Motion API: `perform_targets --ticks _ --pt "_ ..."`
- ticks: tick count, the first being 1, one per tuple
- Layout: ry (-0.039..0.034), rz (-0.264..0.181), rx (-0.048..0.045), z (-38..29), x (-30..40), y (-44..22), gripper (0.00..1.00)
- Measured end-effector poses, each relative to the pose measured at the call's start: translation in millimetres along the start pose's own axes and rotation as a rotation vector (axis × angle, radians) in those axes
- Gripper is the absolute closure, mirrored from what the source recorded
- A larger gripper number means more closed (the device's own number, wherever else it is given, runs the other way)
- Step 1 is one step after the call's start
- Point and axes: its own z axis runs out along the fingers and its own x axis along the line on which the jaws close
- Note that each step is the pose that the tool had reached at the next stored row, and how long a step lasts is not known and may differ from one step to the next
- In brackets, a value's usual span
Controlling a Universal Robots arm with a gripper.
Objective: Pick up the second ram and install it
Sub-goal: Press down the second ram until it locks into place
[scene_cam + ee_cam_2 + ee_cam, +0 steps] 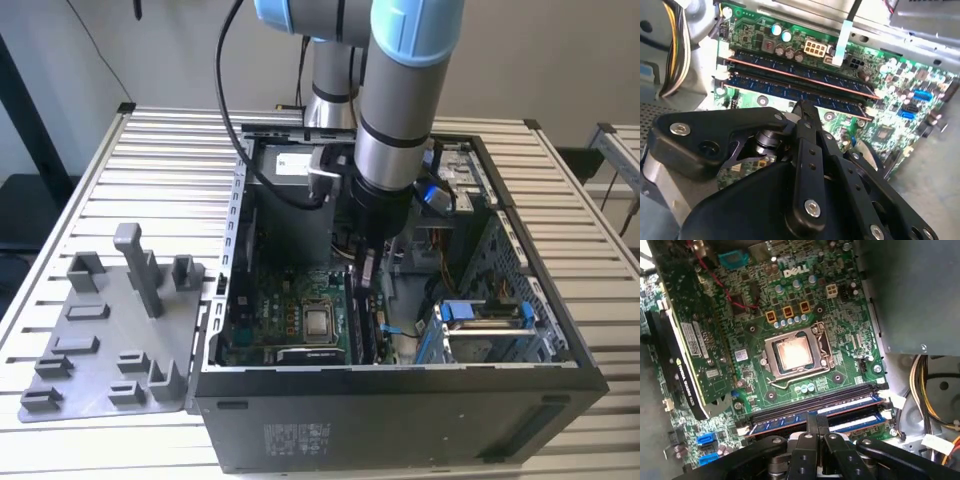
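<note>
I am seeing the gripper (366, 272) hanging inside the open computer case (520, 400), its fingertips pressed together just above the second ram (805, 92), though my own linkage is hiding where they meet. The second ram is sitting in its motherboard (805, 305) slot beside another stick (805, 72). The grey tray (100, 340) is lying outside the case.

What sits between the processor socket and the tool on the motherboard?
In the first wrist view, two RAM sticks in their slots lie between the processor socket and the tool.
</note>
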Motion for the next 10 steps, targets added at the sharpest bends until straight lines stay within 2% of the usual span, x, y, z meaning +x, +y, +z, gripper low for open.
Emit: perform_targets --ticks 10 --pt "-0.0020 -0.131 0.0133 1.7 0.4 1.7 0.89"
